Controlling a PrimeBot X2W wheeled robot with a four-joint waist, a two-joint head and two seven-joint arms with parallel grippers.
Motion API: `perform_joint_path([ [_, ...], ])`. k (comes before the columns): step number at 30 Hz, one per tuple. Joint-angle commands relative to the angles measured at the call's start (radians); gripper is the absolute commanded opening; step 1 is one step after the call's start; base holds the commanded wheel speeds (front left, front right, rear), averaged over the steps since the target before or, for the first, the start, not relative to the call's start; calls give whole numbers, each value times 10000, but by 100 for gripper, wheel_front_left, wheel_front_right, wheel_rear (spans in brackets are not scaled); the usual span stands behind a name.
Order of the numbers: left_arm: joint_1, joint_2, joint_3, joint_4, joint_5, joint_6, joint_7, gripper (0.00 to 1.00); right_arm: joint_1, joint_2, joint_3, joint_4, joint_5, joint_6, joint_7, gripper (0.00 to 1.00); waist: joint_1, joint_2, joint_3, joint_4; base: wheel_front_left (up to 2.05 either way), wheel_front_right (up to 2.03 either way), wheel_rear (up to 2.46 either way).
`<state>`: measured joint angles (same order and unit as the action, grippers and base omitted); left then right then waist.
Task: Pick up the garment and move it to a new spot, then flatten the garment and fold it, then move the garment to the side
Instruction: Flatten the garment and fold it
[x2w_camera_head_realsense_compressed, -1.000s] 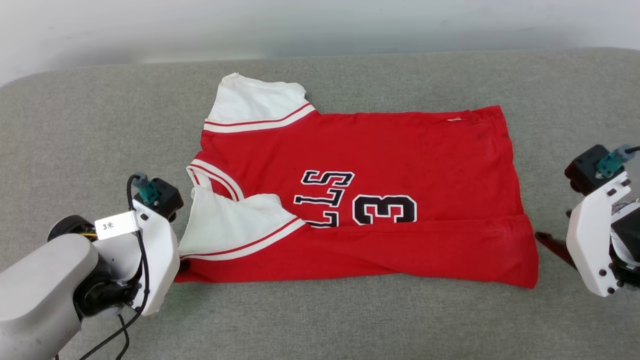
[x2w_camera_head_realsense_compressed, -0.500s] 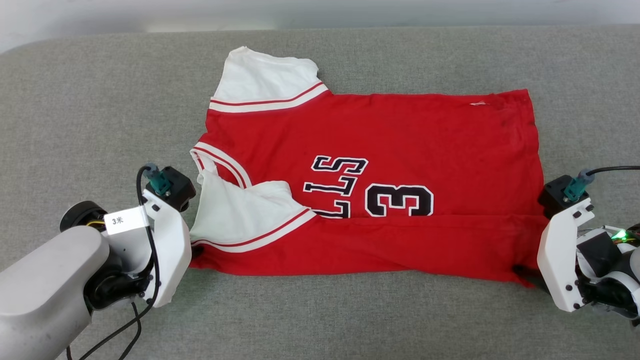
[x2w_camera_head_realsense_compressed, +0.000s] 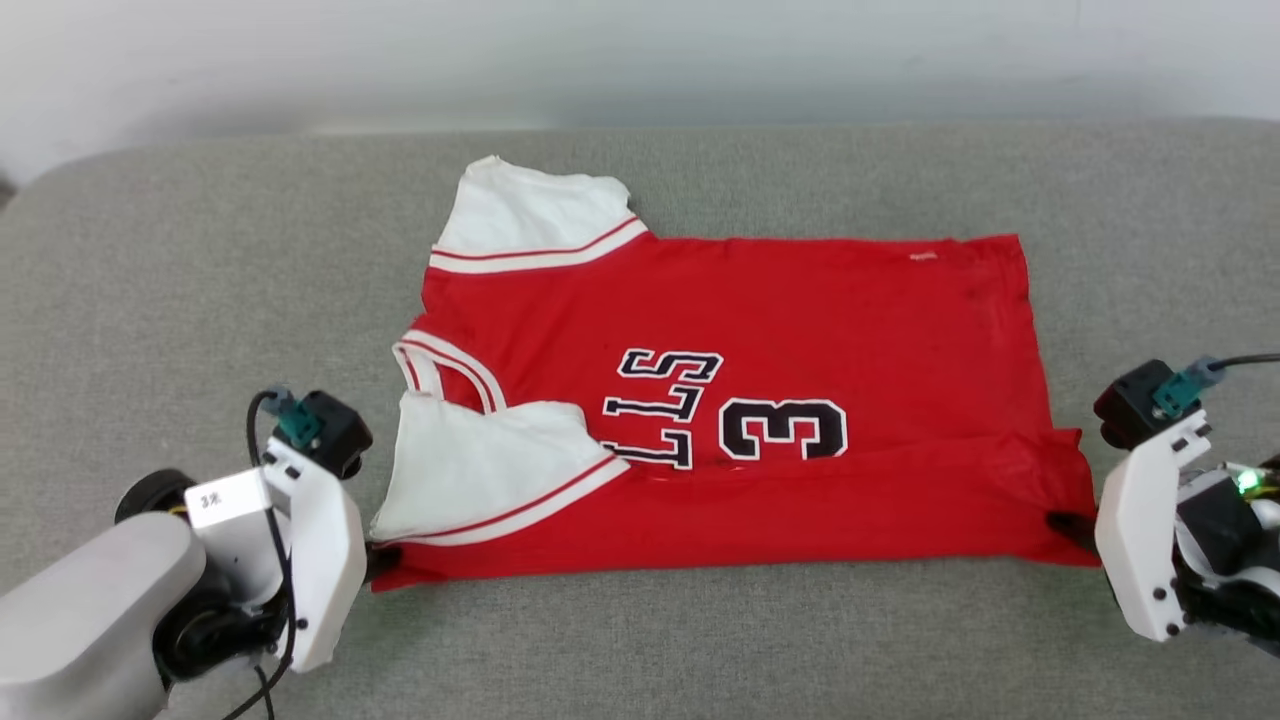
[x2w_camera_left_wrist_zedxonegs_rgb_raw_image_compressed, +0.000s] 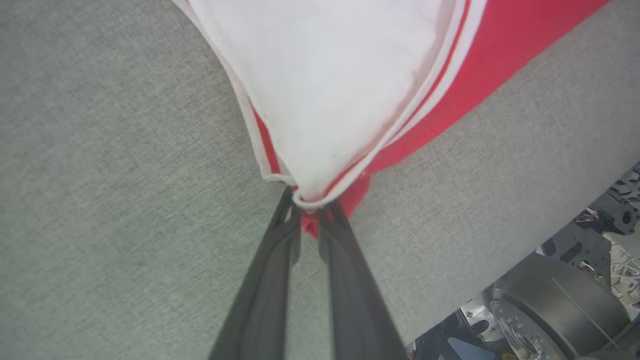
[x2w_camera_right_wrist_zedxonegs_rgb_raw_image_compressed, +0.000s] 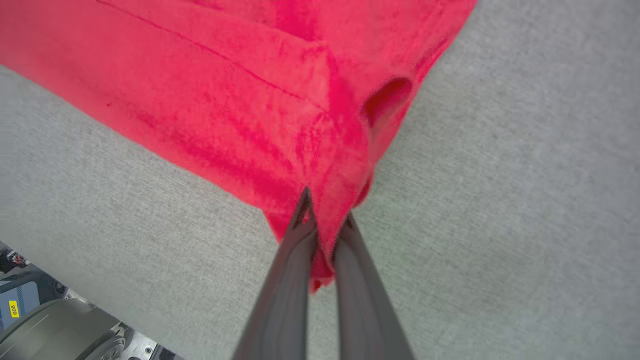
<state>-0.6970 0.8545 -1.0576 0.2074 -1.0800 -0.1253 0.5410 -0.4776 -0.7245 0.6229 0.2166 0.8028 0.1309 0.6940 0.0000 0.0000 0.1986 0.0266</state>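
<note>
The garment (x2w_camera_head_realsense_compressed: 760, 330), a red jersey with white sleeves and black lettering, lies spread sideways on the grey cushion, its near long edge folded over toward the middle. My left gripper (x2w_camera_head_realsense_compressed: 385, 562) is shut on the near-left corner, where the white sleeve (x2w_camera_left_wrist_zedxonegs_rgb_raw_image_compressed: 330, 90) meets the red hem; in the left wrist view the garment's cloth (x2w_camera_left_wrist_zedxonegs_rgb_raw_image_compressed: 312, 212) is pinched between the dark fingers (x2w_camera_left_wrist_zedxonegs_rgb_raw_image_compressed: 272, 280). My right gripper (x2w_camera_head_realsense_compressed: 1068, 525) is shut on the near-right corner; the red fabric (x2w_camera_right_wrist_zedxonegs_rgb_raw_image_compressed: 280, 115) bunches between its fingers (x2w_camera_right_wrist_zedxonegs_rgb_raw_image_compressed: 350, 290) in the right wrist view.
The grey fabric cushion (x2w_camera_head_realsense_compressed: 170, 300) stretches wide on both sides of the garment and in front of it. A pale wall (x2w_camera_head_realsense_compressed: 640, 60) runs behind. The cushion's near edge and the robot's base (x2w_camera_left_wrist_zedxonegs_rgb_raw_image_compressed: 555, 305) lie close under the arms.
My right gripper has moved in to the garment's near-right corner and closed on it. The head view has shifted between frames. The left gripper keeps its hold on the near-left corner.
</note>
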Motion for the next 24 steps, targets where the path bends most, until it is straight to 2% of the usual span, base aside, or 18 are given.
perform_joint_path([
  [1, 270, 153, 1, -116, -84, 60, -79, 0, 312, -182, -4, -163, 147, -4, -74, 0, 0, 0, -313, 18, 0, 0, 0],
  [6, 972, 530, -130, -811, -206, 317, -328, 0, 1184, -824, -173, -790, 478, -5, -286, 0, 0, 0, -751, 63, 0, 0, 0],
  [12, 1873, 823, -327, -1707, -374, 748, -590, 0, 2630, -1176, -663, -1419, 660, -5, -331, 0, 0, 0, -876, 121, 0, 0, 0],
  [15, 2196, 859, -482, -1819, -376, 917, -635, 0, 3217, -1118, -845, -1438, 554, -5, -214, 0, 0, 0, -811, 122, 0, 0, 0],
  [20, 2479, 609, -659, -1496, -402, 945, -711, 0, 3623, -591, -1057, -1050, 339, -4, -149, 0, 0, 0, -688, 113, 0, 0, 0],
  [21, 2496, 577, -669, -1416, -404, 943, -720, 18, 3630, -482, -1079, -987, 293, -4, -163, 23, 0, 0, -690, 114, 0, 0, 0],
  [22, 2487, 553, -633, -1331, -412, 975, -786, 100, 3659, -404, -1101, -948, 238, -4, -161, 72, 0, 0, -706, 119, 0, 0, 0],
  [23, 2456, 534, -558, -1284, -485, 978, -841, 100, 3661, -339, -1143, -967, 182, -4, -244, 100, 0, 0, -734, 129, 0, 0, 0],
  [24, 2385, 559, -472, -1271, -483, 950, -937, 100, 3654, -279, -1201, -994, 142, -4, -309, 100, 0, 0, -775, 134, 0, 0, 0],
])
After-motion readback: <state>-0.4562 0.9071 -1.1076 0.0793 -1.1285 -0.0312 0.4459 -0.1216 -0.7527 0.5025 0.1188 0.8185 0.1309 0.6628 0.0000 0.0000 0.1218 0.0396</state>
